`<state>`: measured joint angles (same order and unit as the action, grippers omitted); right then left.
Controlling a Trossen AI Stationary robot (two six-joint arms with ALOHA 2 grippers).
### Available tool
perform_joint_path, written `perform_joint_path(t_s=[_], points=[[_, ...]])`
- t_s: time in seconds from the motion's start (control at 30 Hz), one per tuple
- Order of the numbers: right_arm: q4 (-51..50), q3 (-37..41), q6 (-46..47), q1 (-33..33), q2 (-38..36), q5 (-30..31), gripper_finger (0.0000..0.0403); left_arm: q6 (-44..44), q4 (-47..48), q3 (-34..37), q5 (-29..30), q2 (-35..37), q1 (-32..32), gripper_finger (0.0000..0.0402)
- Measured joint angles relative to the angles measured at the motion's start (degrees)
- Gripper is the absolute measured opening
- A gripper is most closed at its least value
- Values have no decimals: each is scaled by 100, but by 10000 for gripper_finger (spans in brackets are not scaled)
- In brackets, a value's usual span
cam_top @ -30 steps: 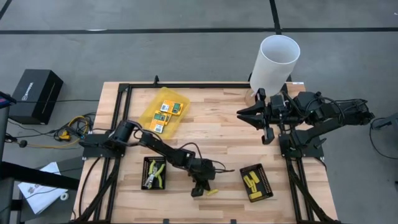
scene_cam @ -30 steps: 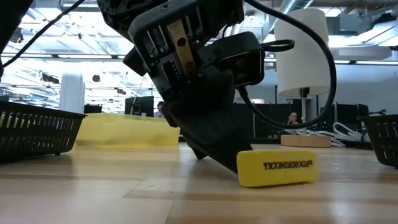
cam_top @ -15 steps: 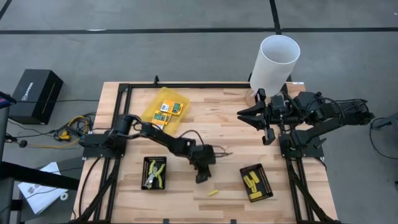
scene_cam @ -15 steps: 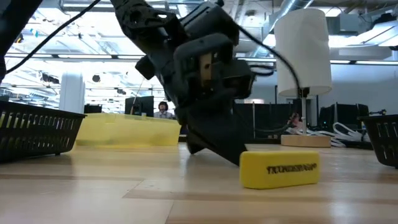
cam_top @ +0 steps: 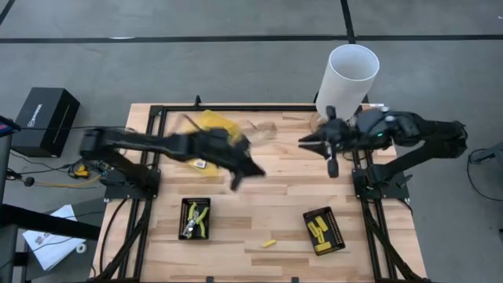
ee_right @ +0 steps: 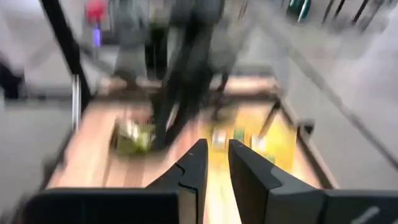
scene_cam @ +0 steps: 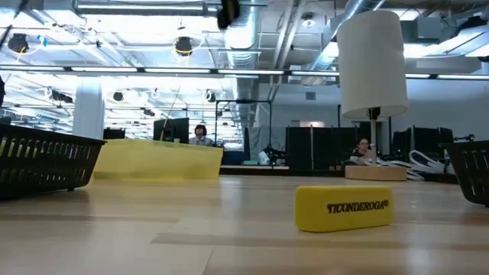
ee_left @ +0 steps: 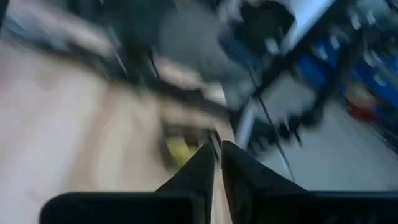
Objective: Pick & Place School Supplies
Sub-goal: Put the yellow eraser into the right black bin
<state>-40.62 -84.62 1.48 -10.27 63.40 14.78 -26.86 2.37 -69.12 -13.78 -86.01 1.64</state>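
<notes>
One yellow stubby piece (cam_top: 269, 244), printed TICONDEROGA (scene_cam: 344, 208), lies flat on the wood near the table's near edge, and nothing touches it. My left gripper (cam_top: 247, 174) is raised over the table's middle, just right of the translucent yellow container (cam_top: 206, 135), whose packets (cam_top: 201, 163) the arm mostly hides. It is shut and empty (ee_left: 217, 158). My right gripper (cam_top: 330, 153) hovers near the far right, by the white cylinder (cam_top: 348, 79), also shut and empty (ee_right: 216, 155). The plier-like tool (cam_top: 196, 220) lies in the left black tray. More yellow pieces (cam_top: 319, 231) lie in the right black tray.
The left black tray (cam_top: 184, 206) and the right black tray (cam_top: 335, 229) sit near the near edge, with bare wood between them. The tall white cylinder stands at the far right corner. A black frame rail (cam_top: 236, 107) runs round the table.
My left gripper has drawn away from the yellow piece, risen and swung fast toward the far side, ending beside the yellow container. The piece has stayed on the table near the near edge. My right arm has shifted its pose a little.
</notes>
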Motion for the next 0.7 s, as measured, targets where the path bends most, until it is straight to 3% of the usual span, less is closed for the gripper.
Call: perform_joint_path(t_s=[0.17, 0.37, 0.53, 0.7], points=[[-1584, -573, 420, -120, 622, -562, 56, 235, 676, 6, 943, 1508, -298, 51], [-2100, -564, 536, -284, 1638, -1679, 70, 526, 1160, -7, 2024, 2998, -372, 95], [-2100, -562, 51, -502, 2681, -1940, 126, 505, 1922, -2, 2506, 3692, -258, 122], [-1823, -564, -388, -669, 3644, -2079, 195, 267, 2609, -2, 2540, 3890, -140, 129]])
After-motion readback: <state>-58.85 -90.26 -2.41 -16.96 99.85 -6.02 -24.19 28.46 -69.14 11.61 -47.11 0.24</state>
